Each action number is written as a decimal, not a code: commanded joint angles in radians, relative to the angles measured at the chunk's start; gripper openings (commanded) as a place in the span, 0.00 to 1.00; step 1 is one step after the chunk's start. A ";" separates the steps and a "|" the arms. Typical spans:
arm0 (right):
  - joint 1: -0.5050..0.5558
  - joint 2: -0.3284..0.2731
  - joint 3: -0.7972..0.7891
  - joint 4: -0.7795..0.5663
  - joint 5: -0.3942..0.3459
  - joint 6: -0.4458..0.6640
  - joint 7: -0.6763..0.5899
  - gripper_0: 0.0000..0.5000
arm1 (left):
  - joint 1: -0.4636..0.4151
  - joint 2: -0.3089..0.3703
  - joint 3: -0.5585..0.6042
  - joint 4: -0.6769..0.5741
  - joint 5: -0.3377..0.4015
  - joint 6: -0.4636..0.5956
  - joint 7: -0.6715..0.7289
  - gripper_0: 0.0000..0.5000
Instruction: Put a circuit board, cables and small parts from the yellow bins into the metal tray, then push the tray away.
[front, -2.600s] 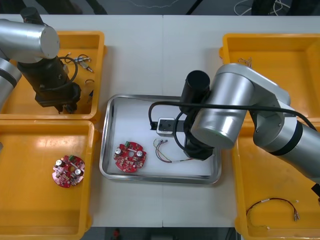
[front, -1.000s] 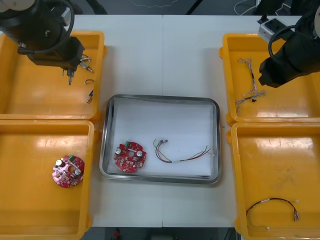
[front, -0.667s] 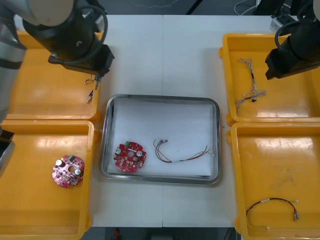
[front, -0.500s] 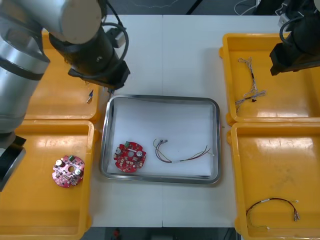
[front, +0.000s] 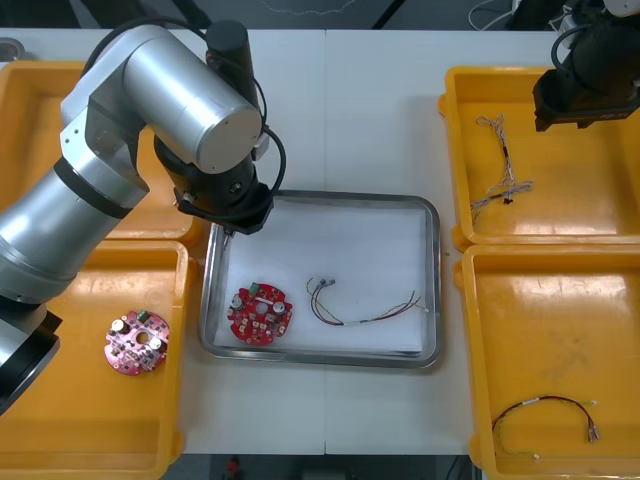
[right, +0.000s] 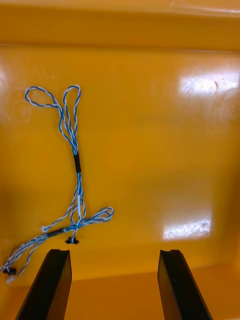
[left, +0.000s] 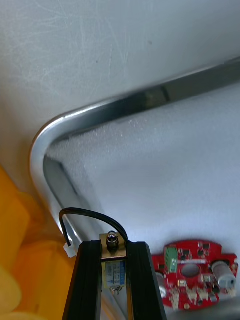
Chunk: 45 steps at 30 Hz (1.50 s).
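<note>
My left gripper (left: 114, 250) is shut on a small metal part (left: 113, 261) that carries a black wire loop. It hangs over the far left corner of the metal tray (left: 125, 102), and the front view shows the left gripper (front: 229, 227) at that corner of the tray (front: 325, 196). In the tray lie a round red circuit board (front: 260, 312) and a red and yellow cable (front: 362, 305). My right gripper (right: 115, 257) is open above the upper right yellow bin (front: 600, 215), near a twisted blue and white cable (right: 75, 165).
A second circuit board (front: 137, 343) lies in the lower left yellow bin (front: 90, 440). A black cable (front: 545, 410) lies in the lower right bin (front: 560, 300). My left arm covers much of the upper left bin (front: 40, 120).
My left arm has swung from the upper left bin to the tray's far left corner with the small part. My right gripper left the tray and rose over the upper right bin.
</note>
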 joint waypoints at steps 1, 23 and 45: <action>-0.059 0.025 -0.028 0.037 0.008 -0.063 -0.014 1.00 | 0.004 -0.036 -0.041 0.056 -0.033 -0.081 0.081 0.00; -0.059 0.077 -0.070 0.278 -0.020 -0.293 -0.042 1.00 | 0.010 -0.039 -0.086 0.059 -0.048 -0.162 0.148 1.00; -0.058 0.114 -0.067 0.437 -0.032 -0.448 -0.051 1.00 | 0.009 0.048 0.350 -0.155 0.010 0.097 -0.014 1.00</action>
